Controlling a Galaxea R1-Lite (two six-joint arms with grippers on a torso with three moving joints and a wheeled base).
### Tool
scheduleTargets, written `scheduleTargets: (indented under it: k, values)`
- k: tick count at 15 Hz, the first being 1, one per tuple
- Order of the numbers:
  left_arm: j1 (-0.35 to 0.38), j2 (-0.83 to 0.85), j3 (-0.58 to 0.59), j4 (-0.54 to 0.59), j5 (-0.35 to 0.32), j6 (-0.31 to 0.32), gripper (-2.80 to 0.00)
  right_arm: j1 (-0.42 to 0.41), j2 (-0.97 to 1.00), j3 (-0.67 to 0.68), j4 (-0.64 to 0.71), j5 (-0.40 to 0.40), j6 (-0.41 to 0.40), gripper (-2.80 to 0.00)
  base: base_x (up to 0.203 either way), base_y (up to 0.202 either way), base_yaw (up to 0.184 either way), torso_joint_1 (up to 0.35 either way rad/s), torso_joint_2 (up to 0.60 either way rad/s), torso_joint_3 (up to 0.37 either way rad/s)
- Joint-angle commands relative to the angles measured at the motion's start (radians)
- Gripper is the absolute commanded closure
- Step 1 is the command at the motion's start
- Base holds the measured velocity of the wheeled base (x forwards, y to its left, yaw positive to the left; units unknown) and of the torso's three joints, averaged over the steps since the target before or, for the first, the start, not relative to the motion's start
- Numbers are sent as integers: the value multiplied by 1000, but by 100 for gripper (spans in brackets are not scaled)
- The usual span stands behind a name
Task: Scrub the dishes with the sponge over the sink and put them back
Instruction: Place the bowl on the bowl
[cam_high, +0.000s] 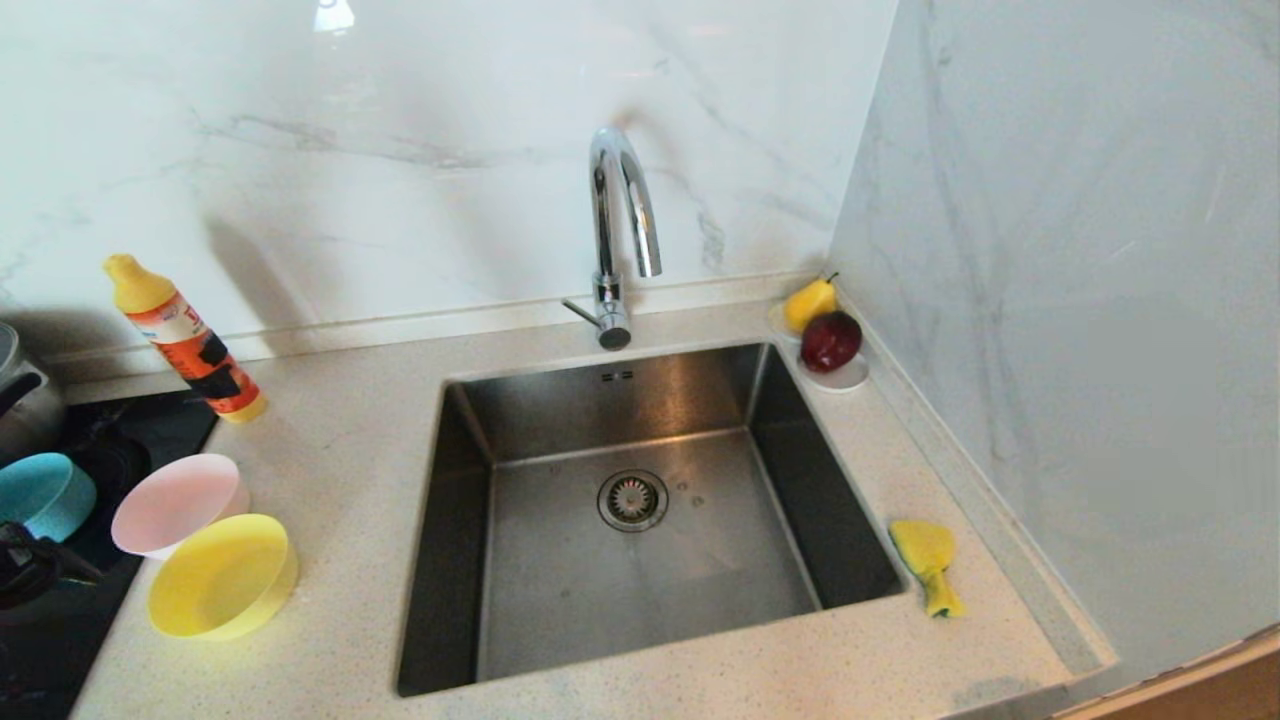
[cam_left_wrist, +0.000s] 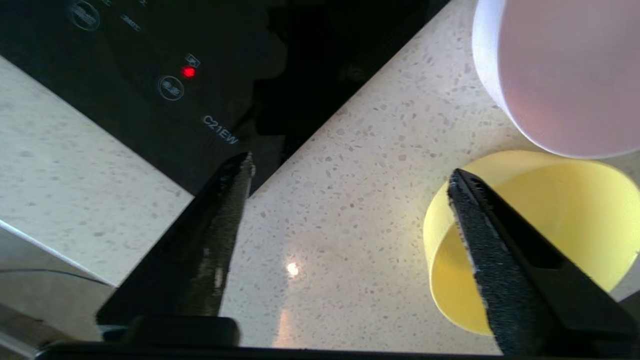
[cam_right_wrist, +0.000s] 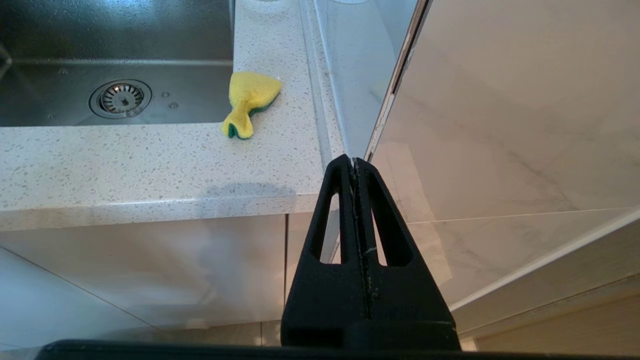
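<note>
Three bowls sit left of the sink (cam_high: 640, 400): a light blue bowl (cam_high: 45, 495) on the black cooktop, and a pink bowl (cam_high: 178, 503) and a yellow bowl (cam_high: 222, 575) on the counter, both standing upright. My left gripper (cam_left_wrist: 350, 167) hangs open over bare counter with nothing between its fingers. One finger crosses in front of the yellow bowl (cam_left_wrist: 550, 215), and the pink bowl (cam_left_wrist: 565, 75) lies beyond. The sponge (cam_high: 928, 565), yellow with a green side, lies crumpled on the counter right of the sink. My right gripper (cam_right_wrist: 354, 161) is shut and empty, below the counter's front edge, short of the sponge (cam_right_wrist: 249, 102).
An orange dish-soap bottle (cam_high: 185, 340) stands behind the bowls. A pear (cam_high: 810, 303) and a red apple (cam_high: 830, 340) rest on a white saucer (cam_high: 848, 382) at the back right corner. The chrome tap (cam_high: 620, 230) arches over the sink. A marble wall closes the right side.
</note>
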Motion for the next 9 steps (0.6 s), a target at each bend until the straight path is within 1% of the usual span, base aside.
scheduleTargets:
  k: [1,4,7,9]
  values:
    - [1,36,0,2,-25,-7,-280,0,2,0,0,0,-1,0,0,0,0,0,0,0]
    - [1,75,-6,-3,-29,-15,-280,0,2,0,0,0,-1,0,0,0,0,0,0,0]
    - [1,109,-8,-45,-28,-53,-280,0,2,0,0,0,-1,0,0,0,0,0,0,0]
    - [1,110,-11,-48,-28,-54,-280,0,2,0,0,0,-1,0,0,0,0,0,0,0]
